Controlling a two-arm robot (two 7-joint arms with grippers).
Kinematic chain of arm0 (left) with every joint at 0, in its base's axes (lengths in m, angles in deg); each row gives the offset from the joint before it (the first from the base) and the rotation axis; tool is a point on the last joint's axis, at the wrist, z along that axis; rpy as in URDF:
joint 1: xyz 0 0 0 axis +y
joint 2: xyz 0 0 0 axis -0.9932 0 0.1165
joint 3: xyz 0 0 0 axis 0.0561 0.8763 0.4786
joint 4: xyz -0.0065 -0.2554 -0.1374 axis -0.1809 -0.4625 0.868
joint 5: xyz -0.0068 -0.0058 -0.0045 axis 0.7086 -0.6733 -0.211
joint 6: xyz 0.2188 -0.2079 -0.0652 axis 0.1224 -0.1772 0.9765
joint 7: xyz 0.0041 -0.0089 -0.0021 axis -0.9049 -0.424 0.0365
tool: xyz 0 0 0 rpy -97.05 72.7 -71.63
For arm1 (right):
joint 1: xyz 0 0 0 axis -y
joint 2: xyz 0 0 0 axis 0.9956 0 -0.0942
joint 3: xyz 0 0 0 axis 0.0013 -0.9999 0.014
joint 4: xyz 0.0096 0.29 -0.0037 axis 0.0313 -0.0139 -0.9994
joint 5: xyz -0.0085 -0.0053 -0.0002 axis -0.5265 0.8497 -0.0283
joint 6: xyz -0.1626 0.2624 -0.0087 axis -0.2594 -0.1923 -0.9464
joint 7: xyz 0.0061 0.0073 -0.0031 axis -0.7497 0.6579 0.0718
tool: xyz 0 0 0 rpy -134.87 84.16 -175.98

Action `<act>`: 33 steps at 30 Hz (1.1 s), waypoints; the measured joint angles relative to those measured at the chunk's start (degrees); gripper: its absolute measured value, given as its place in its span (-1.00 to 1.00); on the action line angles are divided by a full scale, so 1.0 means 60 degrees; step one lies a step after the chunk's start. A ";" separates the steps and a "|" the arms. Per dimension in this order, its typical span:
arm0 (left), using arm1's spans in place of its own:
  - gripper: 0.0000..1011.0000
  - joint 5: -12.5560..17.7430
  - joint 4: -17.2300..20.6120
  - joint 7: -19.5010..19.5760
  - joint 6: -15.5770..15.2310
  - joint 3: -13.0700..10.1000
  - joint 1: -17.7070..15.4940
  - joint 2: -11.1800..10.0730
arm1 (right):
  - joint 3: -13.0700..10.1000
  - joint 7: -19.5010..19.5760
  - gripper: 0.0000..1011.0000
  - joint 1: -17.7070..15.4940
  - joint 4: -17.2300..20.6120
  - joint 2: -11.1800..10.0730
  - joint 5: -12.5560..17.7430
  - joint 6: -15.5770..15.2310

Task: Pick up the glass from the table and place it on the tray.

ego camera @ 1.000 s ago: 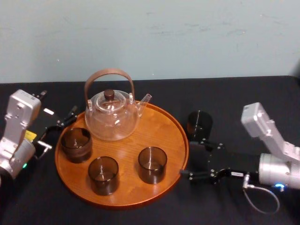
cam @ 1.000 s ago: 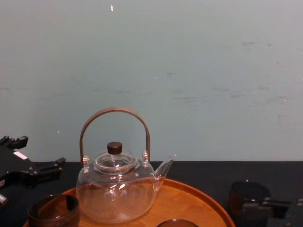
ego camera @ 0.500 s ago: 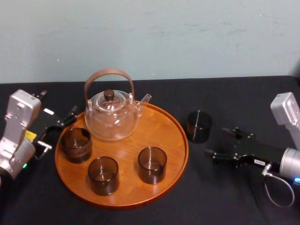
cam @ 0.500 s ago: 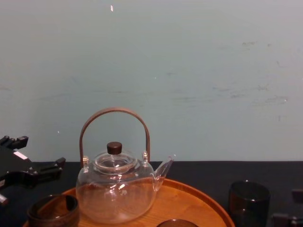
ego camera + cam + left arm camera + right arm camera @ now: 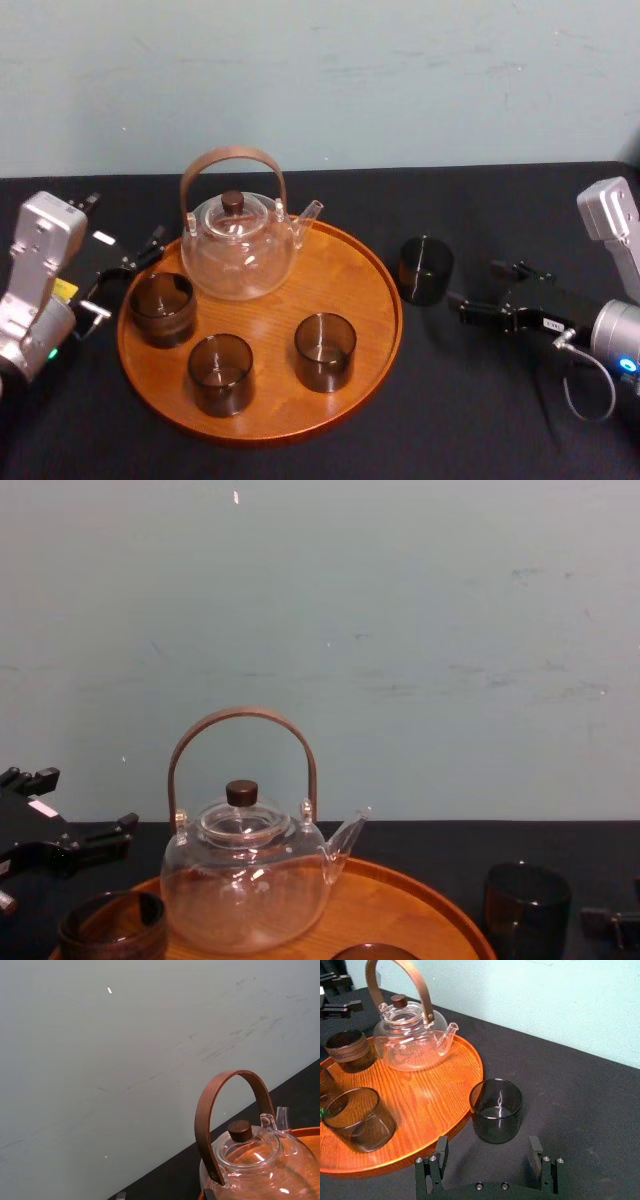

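- Glass (image 5: 425,268) sits on the table (image 5: 500,200), just right of the tray (image 5: 345,285), not touching it.
- My right gripper (image 5: 478,290) is just beside it, jaws spread wide, holding nothing.
- Left gripper (image 5: 120,275) is parked left of the tray, and I see its jaws apart too.

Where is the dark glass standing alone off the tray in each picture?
Head view: lone glass on the table, just right of the tray.
Chest view: low right, beyond the tray's edge.
Right wrist view: beside the tray, ahead of the open right gripper.
Left wrist view: teapot and wall; the left gripper rests left of the tray.
Shared landmark: the glass teapot with its brown hoop handle.
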 joint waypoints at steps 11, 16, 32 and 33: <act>0.98 0.0001 0.0000 0.0000 0.0000 0.0000 0.0001 0.0000 | 0.0193 -0.0063 0.98 0.0469 -0.0422 0.0358 -0.0255 -0.0146; 0.98 0.0000 0.0000 0.0000 0.0000 0.0000 0.0000 0.0000 | 0.0250 -0.0084 0.98 0.0633 -0.0616 0.0486 -0.0391 -0.0145; 0.98 0.0000 0.0000 0.0000 0.0000 0.0000 0.0000 0.0000 | 0.0304 0.0129 0.98 0.1086 -0.1168 0.0992 -0.0816 -0.0207; 0.98 0.0000 0.0000 0.0000 0.0000 0.0000 0.0000 0.0000 | 0.0343 0.0124 0.98 0.1149 -0.1231 0.1036 -0.0875 -0.0232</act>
